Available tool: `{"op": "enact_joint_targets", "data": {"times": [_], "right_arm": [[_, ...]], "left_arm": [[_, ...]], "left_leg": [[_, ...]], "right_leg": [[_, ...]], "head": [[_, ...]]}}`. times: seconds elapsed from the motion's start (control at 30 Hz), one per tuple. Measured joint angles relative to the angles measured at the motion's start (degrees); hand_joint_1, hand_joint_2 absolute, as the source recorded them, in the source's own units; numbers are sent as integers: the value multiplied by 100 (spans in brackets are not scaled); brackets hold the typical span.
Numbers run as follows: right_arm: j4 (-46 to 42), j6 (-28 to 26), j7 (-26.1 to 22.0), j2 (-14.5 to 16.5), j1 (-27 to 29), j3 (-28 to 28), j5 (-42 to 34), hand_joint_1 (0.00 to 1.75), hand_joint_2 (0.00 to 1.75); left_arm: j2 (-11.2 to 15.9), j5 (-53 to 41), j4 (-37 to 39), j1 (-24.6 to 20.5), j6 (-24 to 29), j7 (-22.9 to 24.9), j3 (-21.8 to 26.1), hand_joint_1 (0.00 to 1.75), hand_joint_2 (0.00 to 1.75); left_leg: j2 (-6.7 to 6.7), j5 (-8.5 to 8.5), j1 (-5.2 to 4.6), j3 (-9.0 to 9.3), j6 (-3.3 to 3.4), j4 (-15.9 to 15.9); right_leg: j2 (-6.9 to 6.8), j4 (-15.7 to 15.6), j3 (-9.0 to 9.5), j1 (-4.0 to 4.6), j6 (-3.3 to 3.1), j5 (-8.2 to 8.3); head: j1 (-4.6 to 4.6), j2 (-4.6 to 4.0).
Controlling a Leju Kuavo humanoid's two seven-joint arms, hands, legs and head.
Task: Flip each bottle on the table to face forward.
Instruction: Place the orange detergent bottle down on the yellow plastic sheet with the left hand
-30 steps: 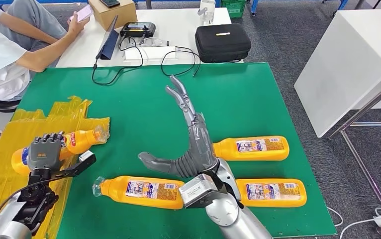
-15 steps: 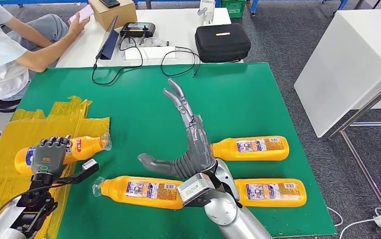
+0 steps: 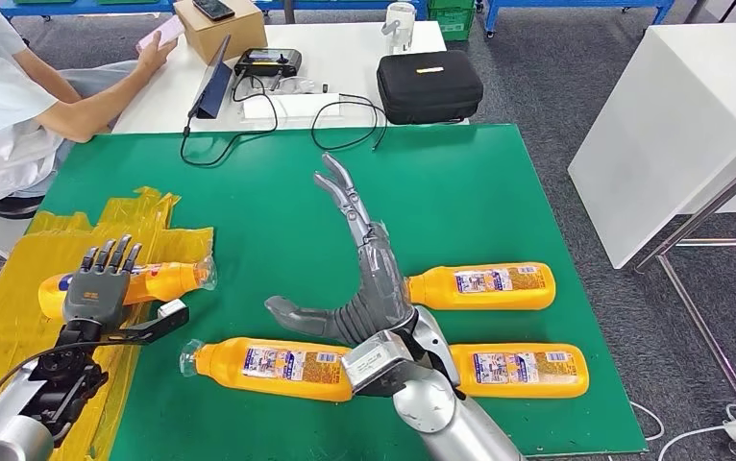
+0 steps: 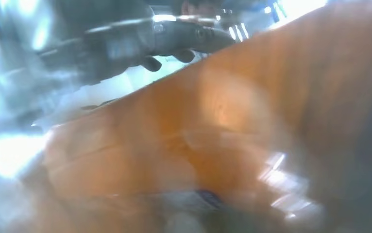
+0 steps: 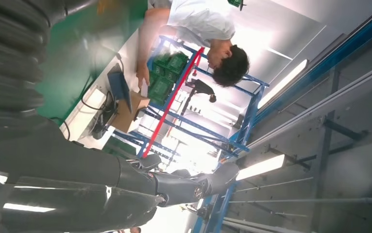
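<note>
Resting on bottle (image 3: 143,282) at 9 o'clock, left hand (image 3: 97,286) fingers spread, not gripping; right hand (image 3: 364,279) released; bottle lying steady on yellow sheet (image 3: 18,317)

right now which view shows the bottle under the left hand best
The head view: the orange bottle lies on the yellow plastic sheet, clear cap toward the green mat, with the left hand over it. The left wrist view gives a blurred orange surface; the right wrist view faces away.

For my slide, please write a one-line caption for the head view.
Left robot hand rests over an orange bottle on yellow plastic; right robot hand open above three more on the green mat.
</note>
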Motion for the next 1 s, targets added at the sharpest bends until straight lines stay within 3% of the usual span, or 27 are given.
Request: {"op": "enact_joint_targets", "data": {"times": [0.23, 1.0], "right_arm": [[45, 35, -5, 20, -10, 0, -28, 0, 175], [171, 36, -27, 46, -20, -6, -61, 0, 175]], "left_arm": [[60, 16, 223, -154, -185, -2, -21, 0, 175], [182, -43, 296, -234, 252, 38, -83, 0, 175]], "left_leg": [[24, 20, 2, 34, -29, -19], [27, 30, 16, 23, -41, -25]], "right_leg": [[18, 1, 6, 4, -35, 25], [19, 2, -11, 15, -38, 26]], "head": [[0, 0], [1, 0]]}}
